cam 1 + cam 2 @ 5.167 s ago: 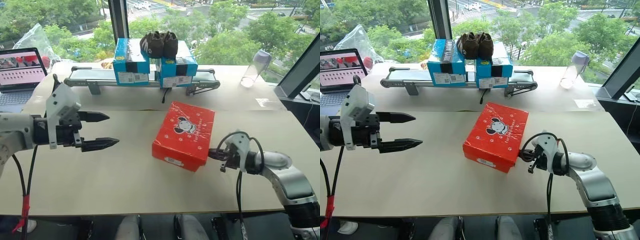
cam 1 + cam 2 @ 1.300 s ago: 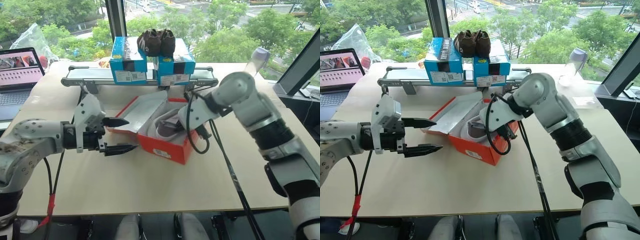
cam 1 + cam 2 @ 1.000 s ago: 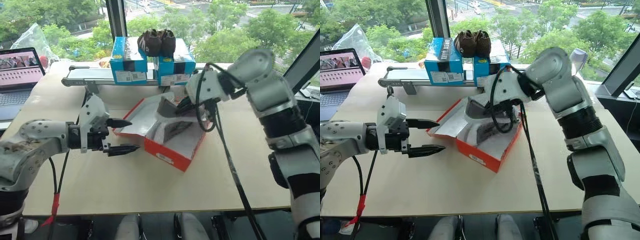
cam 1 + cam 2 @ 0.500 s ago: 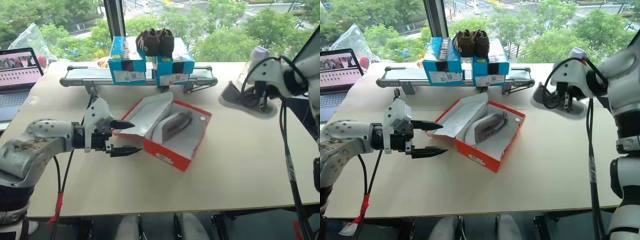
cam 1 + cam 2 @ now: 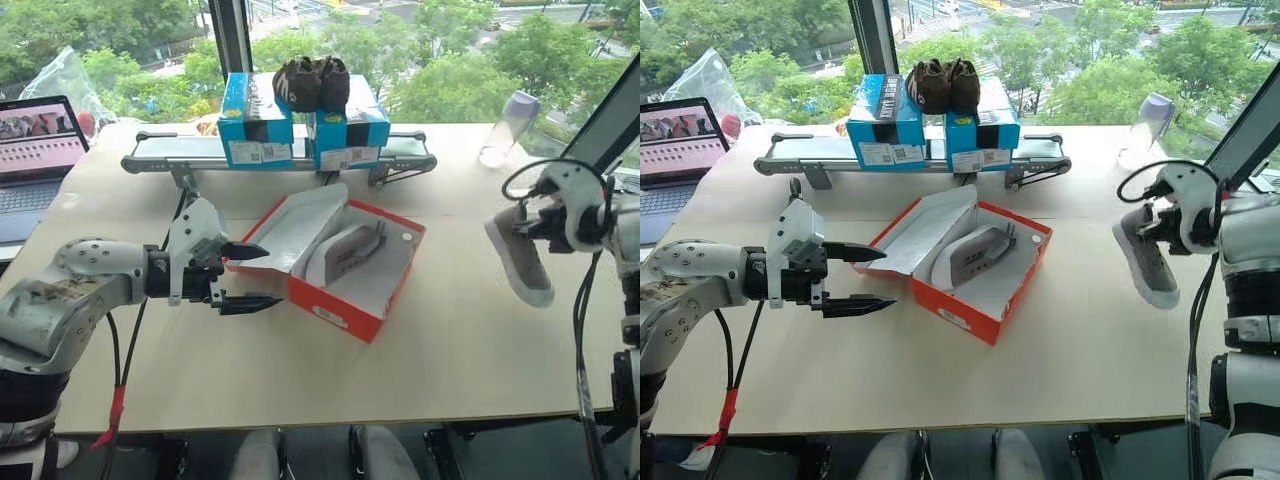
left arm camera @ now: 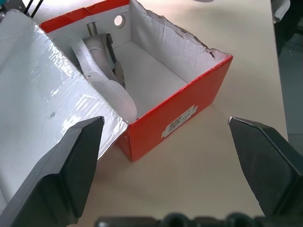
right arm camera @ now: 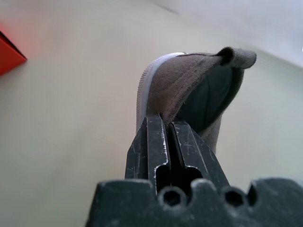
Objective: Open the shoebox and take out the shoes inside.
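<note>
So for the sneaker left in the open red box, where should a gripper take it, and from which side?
Probably by the heel collar, coming from above through the open top. The remaining shoe lies on its side along the lid side of the shoebox, so its thin opening edge suits a narrow pinch, much as the right gripper holds the other shoe. The open left gripper is nearest.

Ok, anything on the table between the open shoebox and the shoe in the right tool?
Nothing: in the left eye view, bare table separates the shoebox from the shoe pinched in the right tool.
</note>
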Tool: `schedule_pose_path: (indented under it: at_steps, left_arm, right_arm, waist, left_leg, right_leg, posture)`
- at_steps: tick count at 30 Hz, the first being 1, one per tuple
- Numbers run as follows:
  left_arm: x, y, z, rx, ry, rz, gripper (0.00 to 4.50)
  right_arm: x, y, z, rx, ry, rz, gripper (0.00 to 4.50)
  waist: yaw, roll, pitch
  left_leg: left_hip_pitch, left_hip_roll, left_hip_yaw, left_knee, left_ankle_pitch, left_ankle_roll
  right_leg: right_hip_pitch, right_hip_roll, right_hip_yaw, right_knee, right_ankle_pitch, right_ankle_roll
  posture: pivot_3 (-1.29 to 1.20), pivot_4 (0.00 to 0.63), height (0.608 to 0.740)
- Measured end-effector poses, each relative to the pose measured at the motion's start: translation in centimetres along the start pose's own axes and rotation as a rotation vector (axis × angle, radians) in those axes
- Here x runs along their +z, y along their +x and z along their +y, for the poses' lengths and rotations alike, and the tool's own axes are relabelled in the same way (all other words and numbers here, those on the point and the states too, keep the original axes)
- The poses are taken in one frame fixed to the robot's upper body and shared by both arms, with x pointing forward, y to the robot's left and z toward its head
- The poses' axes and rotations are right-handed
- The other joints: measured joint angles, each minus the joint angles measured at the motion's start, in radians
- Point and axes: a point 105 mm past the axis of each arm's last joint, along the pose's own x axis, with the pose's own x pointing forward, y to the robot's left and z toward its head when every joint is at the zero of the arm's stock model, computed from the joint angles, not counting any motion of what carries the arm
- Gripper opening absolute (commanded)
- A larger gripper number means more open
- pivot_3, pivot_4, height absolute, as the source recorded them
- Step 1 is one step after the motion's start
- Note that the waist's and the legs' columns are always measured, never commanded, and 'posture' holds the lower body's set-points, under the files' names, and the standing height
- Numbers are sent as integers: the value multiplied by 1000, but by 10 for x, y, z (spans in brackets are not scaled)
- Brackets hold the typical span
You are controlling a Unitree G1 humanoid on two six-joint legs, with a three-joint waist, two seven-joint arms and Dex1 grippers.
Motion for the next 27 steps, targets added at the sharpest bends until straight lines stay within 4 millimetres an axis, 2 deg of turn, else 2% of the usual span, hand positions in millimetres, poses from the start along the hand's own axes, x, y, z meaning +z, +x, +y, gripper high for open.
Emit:
schedule_pose_path:
  at_steps: [2,4,6,8,15,17,19,21,23,25,27]
  left_arm:
    - [0,0,0,2,1,2,4500]
    - [0,0,0,3,1,3,4500]
    - [0,0,1,4,2,4,4500]
    - [-1,0,1,5,2,4,4500]
    - [-1,0,0,6,2,8,4500]
    - [-1,-1,0,8,2,9,4500]
    - [-2,-2,1,12,2,15,4500]
    - [-2,-4,2,20,2,23,4500]
    - [-1,-4,1,19,10,22,4500]
    - [-1,-4,1,19,11,22,4500]
    - [-2,-5,1,22,7,26,4500]
  right_arm:
    - [-10,4,1,-7,3,28,30]
    - [-13,5,0,-16,3,36,682]
    - [-13,5,-1,-24,1,35,1110]
    - [-12,5,-1,-31,1,33,1809]
    - [28,-7,2,-35,-41,-86,4257]
    - [40,-12,3,-48,-56,-119,4392]
    - [65,-16,13,-32,-35,-189,4392]
    - [108,-23,46,130,157,-341,4392]
    - [146,-36,86,306,278,-438,4392]
    - [162,-43,109,409,404,-434,4392]
    - [166,-37,125,517,552,-435,4392]
  waist:
    - [0,0,0]
    - [-2,0,0]
    - [-5,0,0]
    - [-6,0,0]
    - [-5,0,0]
    - [-4,0,0]
    - [-9,0,0]
    - [-25,0,0]
    - [-33,0,0]
    - [-26,0,0]
    - [-11,-2,-1]
  left_leg:
    - [0,0,0,0,0,0]
    - [0,-1,0,0,1,1]
    - [1,-1,0,0,1,1]
    - [1,-1,0,0,1,2]
    - [1,-1,1,0,1,2]
    - [1,-1,1,0,1,2]
    - [0,0,1,0,1,2]
    - [1,1,1,0,1,2]
    - [1,3,-2,0,1,2]
    - [1,6,-4,0,1,2]
    - [1,6,-6,0,1,2]
  right_leg:
    - [0,0,0,0,0,0]
    - [0,0,1,0,0,0]
    - [0,0,2,0,0,0]
    - [0,0,2,0,0,0]
    - [0,0,3,0,0,0]
    - [0,0,3,0,0,0]
    - [-1,1,4,0,0,-1]
    - [-1,2,5,1,3,1]
    - [-1,8,8,1,7,4]
    - [-1,12,7,1,7,2]
    - [1,12,4,0,6,0]
  posture:
    - [0,150,740]
    - [0,150,740]
    - [0,150,740]
    - [0,150,740]
    - [0,150,740]
    - [0,150,740]
    - [0,150,740]
    - [0,150,740]
    - [0,150,740]
    - [0,150,740]
    - [0,150,740]
